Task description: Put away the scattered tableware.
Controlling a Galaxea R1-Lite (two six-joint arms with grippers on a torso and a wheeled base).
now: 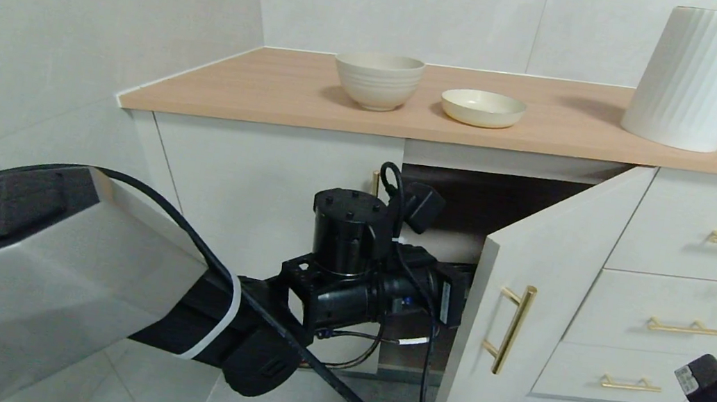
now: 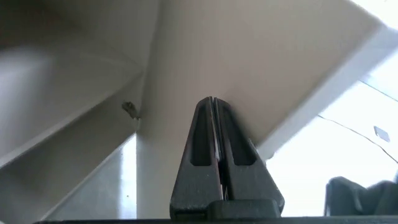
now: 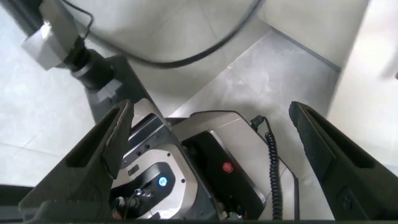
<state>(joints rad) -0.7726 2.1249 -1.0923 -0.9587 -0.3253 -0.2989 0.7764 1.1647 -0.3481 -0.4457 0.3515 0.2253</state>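
Seemingly opening the cabinet door (image 1: 533,254), left gripper (image 2: 212,106) pressed together behind it; next, spread right gripper (image 3: 211,109) should fetch the bowl (image 1: 377,79)

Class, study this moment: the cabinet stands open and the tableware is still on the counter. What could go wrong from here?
1. The left gripper, shut, is inside the cabinet, close to the open cabinet door. Drawing back carelessly could knock the door or snag the arm's cable.
2. The bowl and shallow dish sit toward the counter's front edge, so a misjudged grasp might push one off.
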